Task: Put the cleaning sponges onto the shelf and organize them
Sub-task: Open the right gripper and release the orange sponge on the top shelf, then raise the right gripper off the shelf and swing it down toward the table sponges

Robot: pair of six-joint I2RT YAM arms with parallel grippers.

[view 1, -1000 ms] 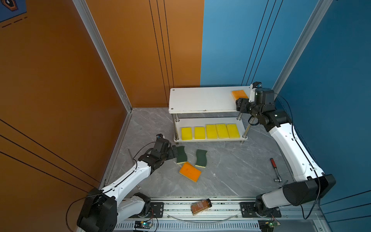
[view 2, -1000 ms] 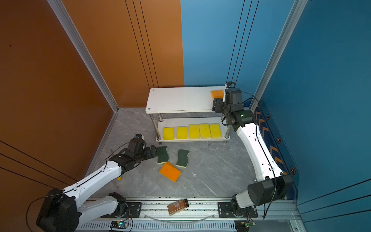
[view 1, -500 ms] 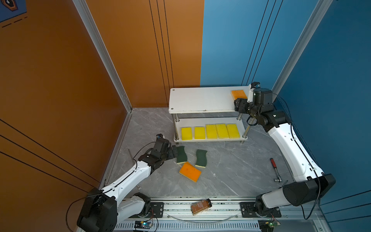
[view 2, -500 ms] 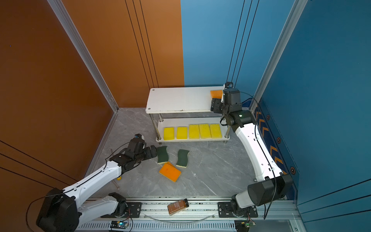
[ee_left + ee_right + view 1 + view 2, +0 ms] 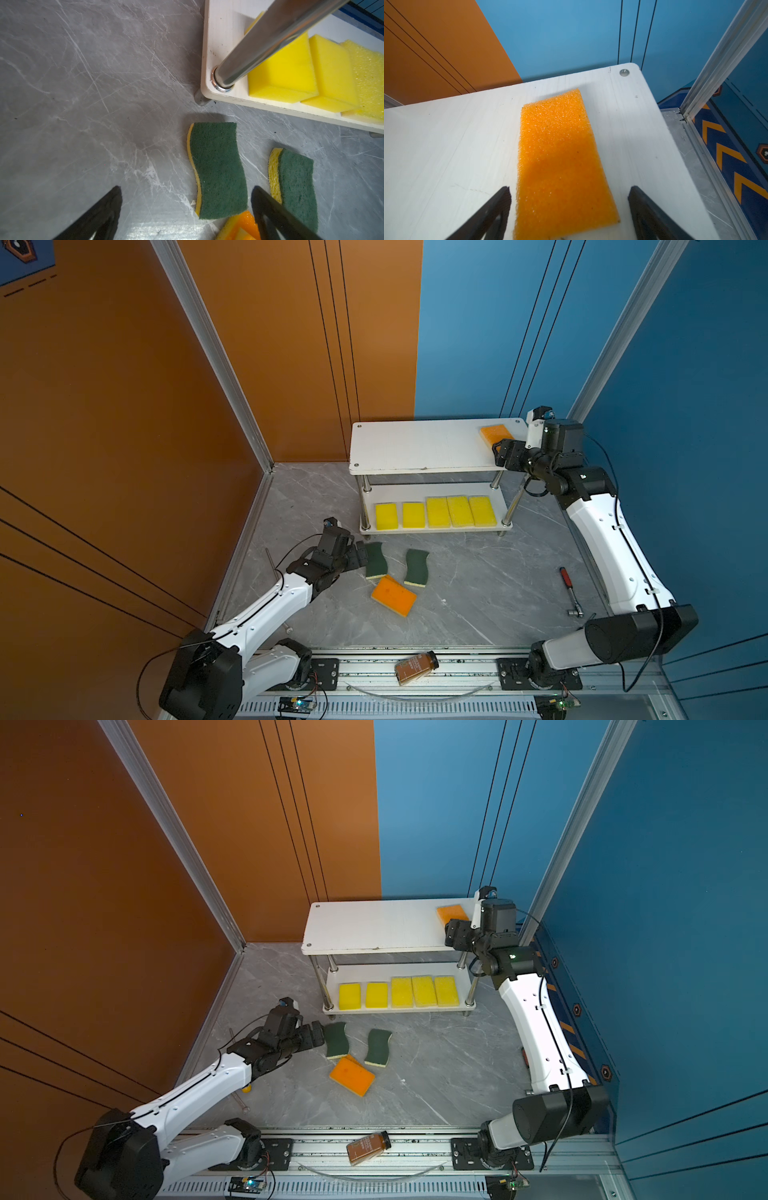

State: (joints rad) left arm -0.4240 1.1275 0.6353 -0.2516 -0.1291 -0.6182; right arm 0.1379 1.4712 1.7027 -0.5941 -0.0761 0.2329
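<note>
Right gripper (image 5: 570,191): jaws spread wide, holding nothing; it sits at the right end of the shelf's (image 5: 415,445) top board.
Orange sponge on the top board (image 5: 556,155): lies flat between the right gripper's fingers and reaches out ahead of them. In the right wrist view a sliver of white board shows on each side, so neither finger touches it. In both top views its near end sits just ahead of the fingertips (image 5: 496,433) (image 5: 452,913).
Left gripper (image 5: 186,189): jaws at full spread and empty, low over the grey floor in front of the shelf's left leg.
Nearest green sponge (image 5: 218,170): green side up on the floor. Its near end lies between the left gripper's fingers, closer to one than the other; whether it touches, I cannot tell. In a top view it sits just ahead of the fingertips (image 5: 376,560).
Second green sponge (image 5: 297,182): on the floor beyond the outer side of one left finger, apart from the first.
Orange sponge on the floor (image 5: 393,595): just beside the left gripper, its corner against the nearest green sponge.
Yellow sponges (image 5: 436,512): five in a row on the lower board, ahead of the left gripper and below the right one.
</note>
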